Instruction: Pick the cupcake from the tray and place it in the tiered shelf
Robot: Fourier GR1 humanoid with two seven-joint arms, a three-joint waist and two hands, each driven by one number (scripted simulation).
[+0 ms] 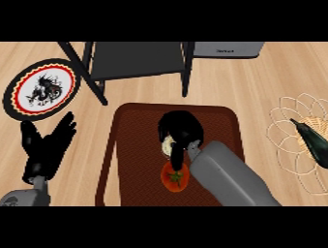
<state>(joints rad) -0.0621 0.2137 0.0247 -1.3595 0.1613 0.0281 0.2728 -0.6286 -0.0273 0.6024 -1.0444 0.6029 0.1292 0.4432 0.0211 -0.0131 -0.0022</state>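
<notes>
- Seen from the head view, the cupcake (169,144) shows only as a pale, cream-coloured sliver, since most of it is hidden under the right hand (181,128).
- It sits on the tray (134,160), a dark reddish-brown rectangle with a raised rim and a fine woven-looking surface, roughly at the tray's middle.
- Just below the cupcake on the same tray lies a red tomato (175,177) with a dark green stem star; it is close beside the cupcake and partly overlapped by the right fingertips.
- The right hand is black and bunched over the cupcake, its fingers curled down round it so that it grasps the cupcake from above; the grey forearm runs in from the lower right edge, slanting up and left across the tray.
- The left hand (46,147) rests at the left of the view on the wooden worktop (266,77), beside the tray, fingers straight and spread, pointing up and slightly right, holding nothing.
- The tiered shelf (138,60) stands at the far side, beyond the tray: a dark grey panel on black slanted legs.
- A round plate (42,88) with a black, red and white pattern lies at the upper left.
- A dark eggplant (318,144) lies in a wire basket (288,145) at the right, well apart from the tray.
</notes>
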